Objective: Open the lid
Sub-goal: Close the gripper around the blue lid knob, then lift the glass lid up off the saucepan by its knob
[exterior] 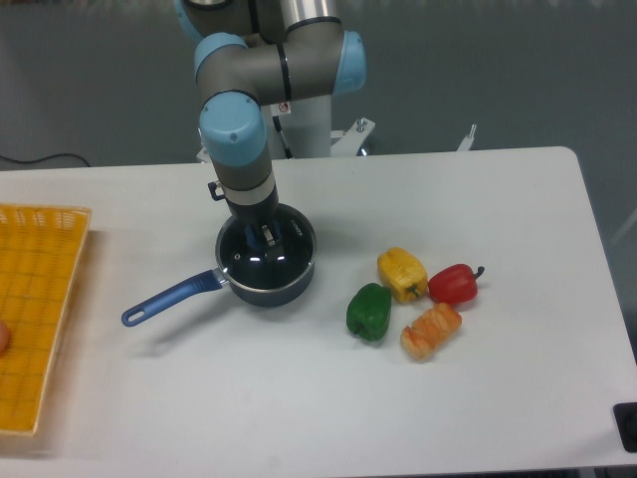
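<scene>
Gripper [267, 237] straight above pan [267, 264], fingers [272, 235] down at lid [265, 257] centre. Knob directly under or between fingers (hidden); grip state unclear. Lid seated flat on pan, so lift is straight up.

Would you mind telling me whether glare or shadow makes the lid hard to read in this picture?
In the fixed camera view, small white glints sit on the lid, whose glass shows the dark saucepan through it; the pincer above hides the knob, so its grip cannot be judged; shadows on the table are soft.
</scene>
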Tool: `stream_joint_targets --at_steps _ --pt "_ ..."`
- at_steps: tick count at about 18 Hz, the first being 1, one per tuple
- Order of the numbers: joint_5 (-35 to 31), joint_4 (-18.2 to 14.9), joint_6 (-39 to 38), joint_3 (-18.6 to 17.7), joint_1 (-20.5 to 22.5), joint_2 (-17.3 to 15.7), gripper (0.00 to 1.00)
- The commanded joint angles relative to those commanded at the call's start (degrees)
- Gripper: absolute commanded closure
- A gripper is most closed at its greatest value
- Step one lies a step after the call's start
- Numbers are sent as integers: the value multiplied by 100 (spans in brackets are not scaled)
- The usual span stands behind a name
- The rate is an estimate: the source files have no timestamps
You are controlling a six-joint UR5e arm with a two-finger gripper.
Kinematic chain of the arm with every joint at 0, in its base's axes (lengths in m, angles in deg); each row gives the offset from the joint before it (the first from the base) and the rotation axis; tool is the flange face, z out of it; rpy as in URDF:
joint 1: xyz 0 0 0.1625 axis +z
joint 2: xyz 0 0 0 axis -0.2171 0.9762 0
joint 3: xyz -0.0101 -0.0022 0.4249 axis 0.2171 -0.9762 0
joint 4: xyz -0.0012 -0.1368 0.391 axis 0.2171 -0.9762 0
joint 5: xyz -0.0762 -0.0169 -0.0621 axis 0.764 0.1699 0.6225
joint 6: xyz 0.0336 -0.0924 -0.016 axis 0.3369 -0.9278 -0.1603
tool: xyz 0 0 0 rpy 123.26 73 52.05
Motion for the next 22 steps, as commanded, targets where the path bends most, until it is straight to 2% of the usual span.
stream_joint_targets --at_steps 5,11,17,20,22 --pt "-9 -193 26 167 61 -53 39" --pt "0 -1150 44 685 263 -53 39" --pt "9 -1327 88 949 536 -44 39" --pt "0 -1642 97 1274 641 9 39" --pt "0 -1731 105 1406 755 35 39"
